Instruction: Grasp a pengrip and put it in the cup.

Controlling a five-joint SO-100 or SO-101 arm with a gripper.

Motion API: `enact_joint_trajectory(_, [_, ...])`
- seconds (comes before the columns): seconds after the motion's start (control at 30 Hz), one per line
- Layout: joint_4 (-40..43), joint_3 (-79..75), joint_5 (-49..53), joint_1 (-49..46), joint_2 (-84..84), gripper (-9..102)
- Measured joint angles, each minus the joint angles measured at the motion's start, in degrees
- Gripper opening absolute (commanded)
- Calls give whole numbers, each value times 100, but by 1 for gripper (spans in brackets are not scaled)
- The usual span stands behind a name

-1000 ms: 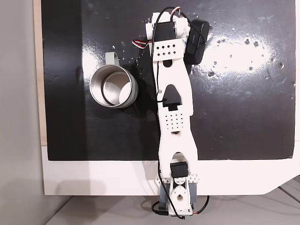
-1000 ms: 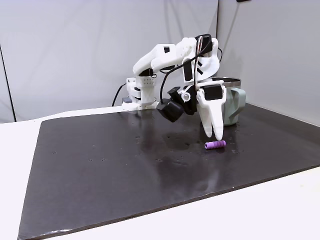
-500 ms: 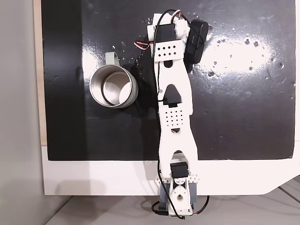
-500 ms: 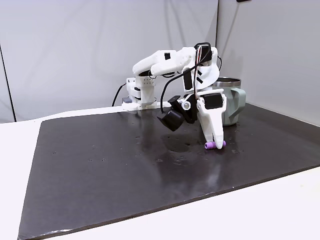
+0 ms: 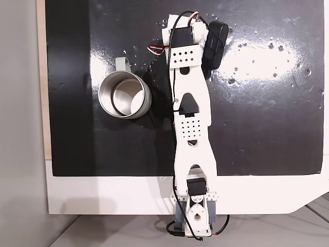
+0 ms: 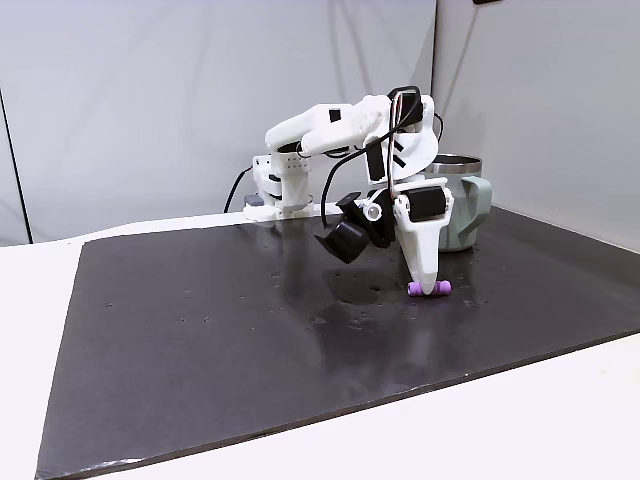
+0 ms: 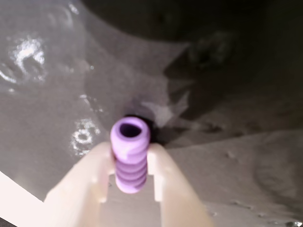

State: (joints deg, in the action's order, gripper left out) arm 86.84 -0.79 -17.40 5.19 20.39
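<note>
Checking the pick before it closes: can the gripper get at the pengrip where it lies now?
Probably yes. In the wrist view the gripper has a finger on each side of the pengrip, which lies on the black mat with nothing between them.

arm point(image 5: 191, 108): stretched forward, wrist bent down | gripper point(image 6: 428, 288): tips at mat, nearly closed

Side fixed view: the gripper point(image 6: 427, 289) has descended from just above the pengrip point(image 6: 430, 289) to the black mat point(image 6: 200, 340). Its fingers now straddle the pengrip, one on each side, as the wrist view shows point(image 7: 129, 161).
</note>
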Motion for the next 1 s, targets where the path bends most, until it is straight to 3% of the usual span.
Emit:
enact_joint_trajectory(0.3, [299, 290, -18, 44, 501, 0])
enact_joint_trajectory(1.0, [861, 3647, -62, 475, 5379, 0])
